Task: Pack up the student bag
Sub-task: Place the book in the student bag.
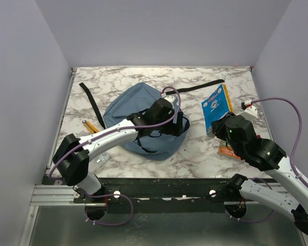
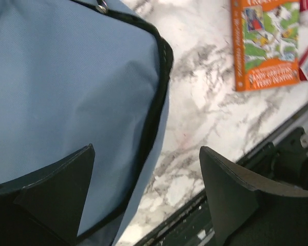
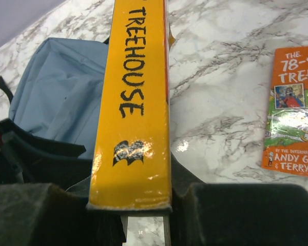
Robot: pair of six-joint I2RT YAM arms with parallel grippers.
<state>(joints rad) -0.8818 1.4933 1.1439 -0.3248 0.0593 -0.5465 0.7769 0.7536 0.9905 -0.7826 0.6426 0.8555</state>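
Clamping the yellow-spined book (image 3: 131, 102) by its end with the right gripper (image 3: 138, 205), fingers narrow and tight on it, over at the right of the top view. Hovering the left gripper (image 2: 149, 169) above the black-trimmed lower right edge of the student bag (image 1: 138, 115), fingers spread wide, bag lying center-left on the marble table (image 1: 195, 154). Also spotting an orange book (image 3: 295, 110) flat at the right edge of the right wrist view.

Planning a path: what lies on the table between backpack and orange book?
Only bare marble table between student bag and orange book, per left wrist view.
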